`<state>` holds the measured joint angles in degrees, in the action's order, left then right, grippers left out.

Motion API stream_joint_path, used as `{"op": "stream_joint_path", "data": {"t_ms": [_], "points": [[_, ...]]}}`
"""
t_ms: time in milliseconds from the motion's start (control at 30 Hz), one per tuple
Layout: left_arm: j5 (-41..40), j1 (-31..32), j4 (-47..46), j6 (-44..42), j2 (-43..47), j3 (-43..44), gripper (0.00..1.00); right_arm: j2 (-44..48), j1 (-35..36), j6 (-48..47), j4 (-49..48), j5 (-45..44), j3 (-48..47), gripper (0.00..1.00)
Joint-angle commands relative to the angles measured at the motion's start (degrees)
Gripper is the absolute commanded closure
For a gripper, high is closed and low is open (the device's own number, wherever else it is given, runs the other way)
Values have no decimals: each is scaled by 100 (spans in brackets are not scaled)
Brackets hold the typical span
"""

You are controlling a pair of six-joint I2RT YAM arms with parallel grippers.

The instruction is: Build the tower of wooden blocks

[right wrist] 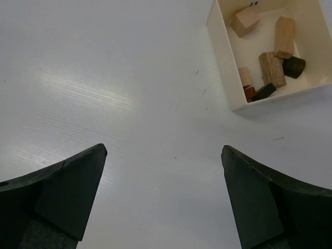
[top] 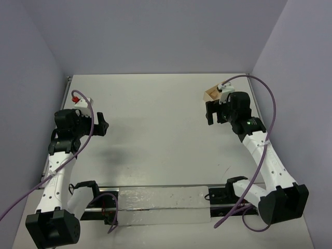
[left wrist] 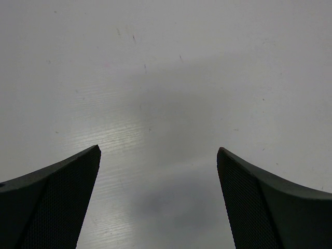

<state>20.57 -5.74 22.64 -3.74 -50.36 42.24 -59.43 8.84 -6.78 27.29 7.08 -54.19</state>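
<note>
Blocks (right wrist: 271, 69), loose in box (right wrist: 224, 57) at far right, likely light, rigid, best pinched across flat sides; right gripper (right wrist: 163, 197) and left gripper (left wrist: 158, 199) both wide open, empty.

A plain pale grey desk (top: 166, 129) fills the frame. In the upper right, a shallow cream square box (right wrist: 224, 57) rests flat on it.

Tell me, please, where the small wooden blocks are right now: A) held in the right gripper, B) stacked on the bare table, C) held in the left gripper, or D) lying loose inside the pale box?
D: the wooden blocks lie loose inside the pale box, while the left gripper and right gripper are open and empty.
</note>
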Motion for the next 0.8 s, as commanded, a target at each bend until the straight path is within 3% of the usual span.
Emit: {"op": "stream_joint_path", "data": {"t_ms": [0,433,767], "points": [[247,-33,29,-108,-10,188,1,-752,-44,-669,313,12,-782,0],[721,-33,202,-312,159,188,1,-3820,-488,-1642,1598,455,-3087,3],[908,-24,245,-378,154,180,1,-5049,-620,-2067,2333,657,-4464,7]]}}
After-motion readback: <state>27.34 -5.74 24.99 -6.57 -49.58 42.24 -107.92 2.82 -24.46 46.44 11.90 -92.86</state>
